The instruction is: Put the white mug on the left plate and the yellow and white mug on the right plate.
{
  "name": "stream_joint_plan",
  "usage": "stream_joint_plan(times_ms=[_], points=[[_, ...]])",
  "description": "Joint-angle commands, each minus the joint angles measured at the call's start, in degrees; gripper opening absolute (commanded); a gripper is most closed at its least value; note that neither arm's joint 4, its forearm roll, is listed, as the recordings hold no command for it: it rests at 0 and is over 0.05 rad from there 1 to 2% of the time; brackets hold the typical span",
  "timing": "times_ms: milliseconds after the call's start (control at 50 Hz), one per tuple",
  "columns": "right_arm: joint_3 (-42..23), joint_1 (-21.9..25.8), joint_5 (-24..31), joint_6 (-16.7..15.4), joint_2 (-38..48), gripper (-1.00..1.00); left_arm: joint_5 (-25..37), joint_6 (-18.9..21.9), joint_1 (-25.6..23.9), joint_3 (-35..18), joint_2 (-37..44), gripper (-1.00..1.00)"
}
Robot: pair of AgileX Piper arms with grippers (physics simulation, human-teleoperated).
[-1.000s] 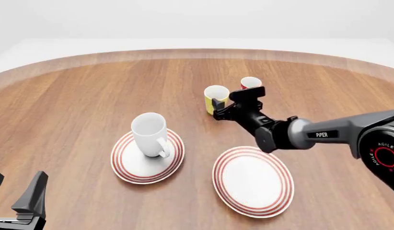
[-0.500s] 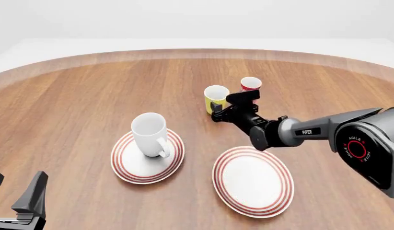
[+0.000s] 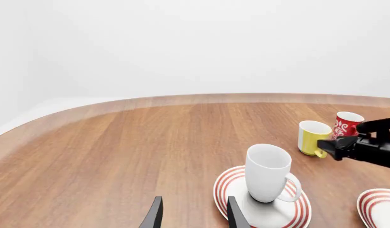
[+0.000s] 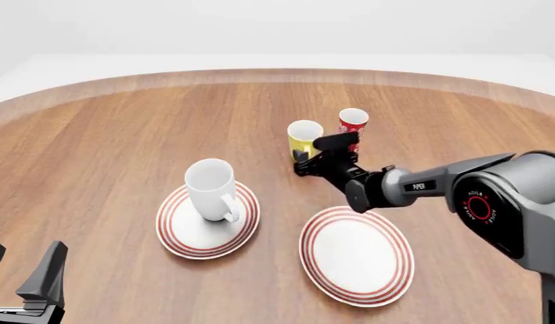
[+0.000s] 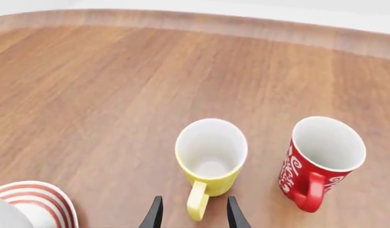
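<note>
The tall white mug point(image 4: 210, 183) stands upright on the left plate point(image 4: 180, 241), handle toward the near side. It shows in the left wrist view too, as white mug point(image 3: 267, 174) on left plate point(image 3: 291, 213). The short yellow and white mug point(image 4: 303, 137) stands on the bare table behind the right plate point(image 4: 315, 233), which holds nothing. My right gripper point(image 4: 316, 154) is open just in front of the yellow mug. In the right wrist view the gripper point(image 5: 193, 214) has its fingers either side of the mug's point(image 5: 211, 156) handle, apart from it. My left gripper point(image 4: 21, 271) rests open near the front-left edge.
A slim red mug point(image 4: 352, 122) with white marks stands just right of the yellow mug, close to the right gripper's upper finger; red mug point(image 5: 321, 161) sits about a finger's width from the yellow one. The table's curved far edge runs behind both.
The right gripper has slid left and lower toward the yellow mug, its fingers now flanking the handle. The left arm and the white mug have not moved.
</note>
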Motion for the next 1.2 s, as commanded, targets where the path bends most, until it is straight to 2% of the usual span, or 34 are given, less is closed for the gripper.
stream_joint_plan(times_ms=[20,880,900,1100,1200], points=[[-1.3,0.4,0.4,0.1,1.7,1.00,0.0,0.0,0.0,0.0,0.0,1.00],[-6.0,0.3,2.5,-0.1,7.2,1.00,0.0,0.0,0.0,0.0,0.0,1.00],[-5.3,0.3,1.9,-0.3,6.5,-1.00,0.0,0.0,0.0,0.0,0.0,1.00],[0.3,-0.8,-1.2,-2.0,2.3,-1.00,0.0,0.0,0.0,0.0,0.0,1.00],[2.7,0.3,-2.0,-2.5,0.2,-1.00,0.0,0.0,0.0,0.0,0.0,1.00]])
